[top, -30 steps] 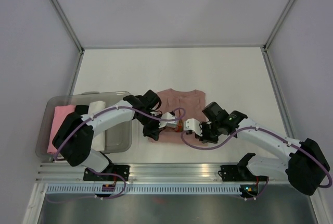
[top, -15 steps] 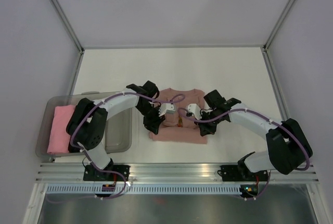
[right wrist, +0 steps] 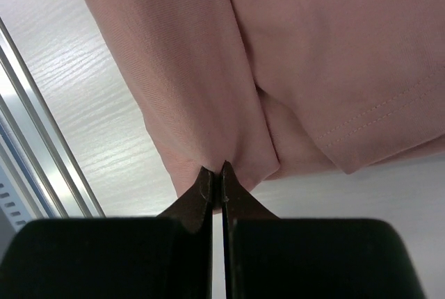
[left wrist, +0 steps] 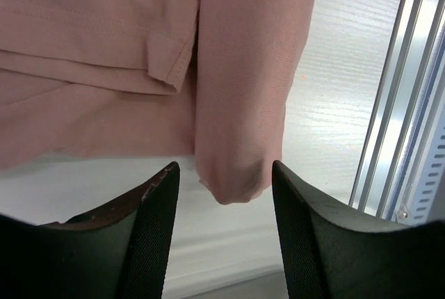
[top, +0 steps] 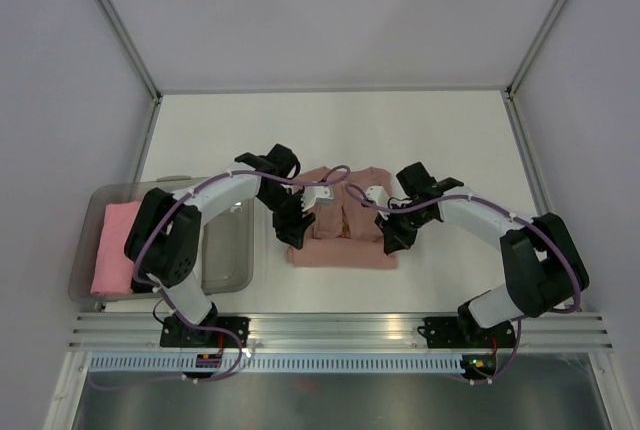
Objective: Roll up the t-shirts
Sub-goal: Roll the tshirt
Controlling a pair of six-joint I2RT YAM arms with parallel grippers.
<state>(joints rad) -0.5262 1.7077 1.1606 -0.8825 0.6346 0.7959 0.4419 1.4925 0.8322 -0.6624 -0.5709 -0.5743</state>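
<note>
Camera up top first: the t-shirt [top: 340, 253] lies in the middle of the white surface [top: 330, 140], dusty pink, with its near edge turned over into a thick band, so it looks partly rolled from the side closest to the arm bases. Left gripper [top: 296, 230] is at the shirt's left end and right gripper [top: 392, 238] at its right end, both down low against the cloth. Off to the left there's a clear plastic bin [top: 225, 275] with a brighter pink roll [top: 115, 245] lying in it, well apart from the shirt. Left wrist cam: the fingers [left wrist: 156, 222] are spread apart with the rounded end of the rolled band poking down between them, and as far as I can see neither finger touches the fabric, so nothing is gripped on this side. A sleeve hem [left wrist: 170, 62] lies flat just beside the band, and a metal rail [left wrist: 410, 104] runs along the edge of the surface on the right. Right wrist cam: the fingers [right wrist: 201, 195] are pressed tight together, and their tips meet right at the end of the rolled band, with a little of the pink cloth nipped between them. The other sleeve lies flat right next to the band.
</note>
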